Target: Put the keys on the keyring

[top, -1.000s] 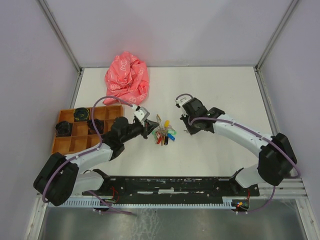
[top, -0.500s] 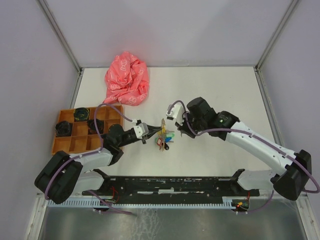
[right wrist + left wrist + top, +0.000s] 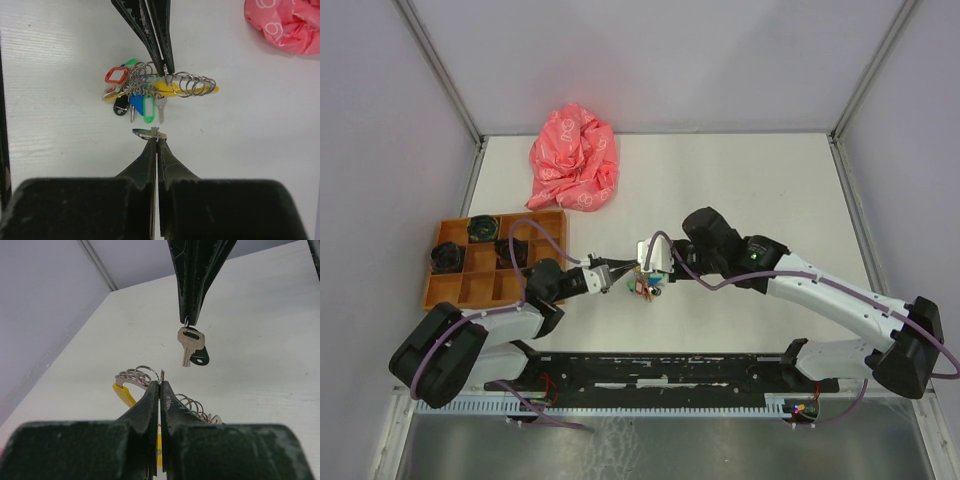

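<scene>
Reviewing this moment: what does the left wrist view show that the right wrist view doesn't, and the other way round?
Only the left wrist view shows the key face-on, hanging from the right gripper. Only the right wrist view shows the pink cloth, the red tag and the green tag; there the key appears only as a thin edge. Both show the left gripper shut on the keyring, the right gripper shut on the key, and the yellow tag.
</scene>
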Robot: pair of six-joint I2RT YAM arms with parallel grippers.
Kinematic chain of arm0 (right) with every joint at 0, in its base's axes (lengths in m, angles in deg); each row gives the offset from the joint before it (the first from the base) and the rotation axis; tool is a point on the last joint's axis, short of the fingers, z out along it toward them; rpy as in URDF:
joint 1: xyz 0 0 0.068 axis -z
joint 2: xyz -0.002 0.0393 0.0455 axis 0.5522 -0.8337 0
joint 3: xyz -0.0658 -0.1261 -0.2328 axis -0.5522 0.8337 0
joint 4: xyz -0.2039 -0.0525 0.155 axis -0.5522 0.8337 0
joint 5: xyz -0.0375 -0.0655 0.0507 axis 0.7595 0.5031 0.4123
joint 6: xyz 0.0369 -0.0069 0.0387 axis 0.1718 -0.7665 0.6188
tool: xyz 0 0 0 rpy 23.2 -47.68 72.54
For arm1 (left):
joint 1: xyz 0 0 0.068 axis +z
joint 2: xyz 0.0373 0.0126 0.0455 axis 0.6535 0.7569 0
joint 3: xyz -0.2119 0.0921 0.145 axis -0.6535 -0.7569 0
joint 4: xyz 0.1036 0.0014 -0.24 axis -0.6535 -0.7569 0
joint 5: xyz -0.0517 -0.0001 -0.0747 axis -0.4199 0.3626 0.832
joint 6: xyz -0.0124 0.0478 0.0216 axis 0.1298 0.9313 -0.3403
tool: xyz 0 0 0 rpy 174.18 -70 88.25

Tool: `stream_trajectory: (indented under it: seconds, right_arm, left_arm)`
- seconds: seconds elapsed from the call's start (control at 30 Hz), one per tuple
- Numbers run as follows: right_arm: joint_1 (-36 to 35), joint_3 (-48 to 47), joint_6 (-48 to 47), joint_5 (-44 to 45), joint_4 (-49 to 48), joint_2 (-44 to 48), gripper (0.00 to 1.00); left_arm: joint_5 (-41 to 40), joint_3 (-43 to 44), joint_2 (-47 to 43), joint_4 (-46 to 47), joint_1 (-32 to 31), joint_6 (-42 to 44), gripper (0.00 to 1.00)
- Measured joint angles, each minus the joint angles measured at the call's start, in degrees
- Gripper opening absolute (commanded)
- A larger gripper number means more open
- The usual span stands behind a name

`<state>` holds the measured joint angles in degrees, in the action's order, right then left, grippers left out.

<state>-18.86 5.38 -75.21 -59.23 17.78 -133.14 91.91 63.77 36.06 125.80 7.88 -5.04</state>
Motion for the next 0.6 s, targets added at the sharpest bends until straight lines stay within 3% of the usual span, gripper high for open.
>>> stream_trajectory:
  seconds: [0.6]
  right_arm:
    - [-2.0, 2.9, -8.3, 0.2, -7.9, -3.9, 0.01]
  left_arm:
    - [1.4, -1.6, 0.3, 3.9, -1.0, 3.1, 0.03]
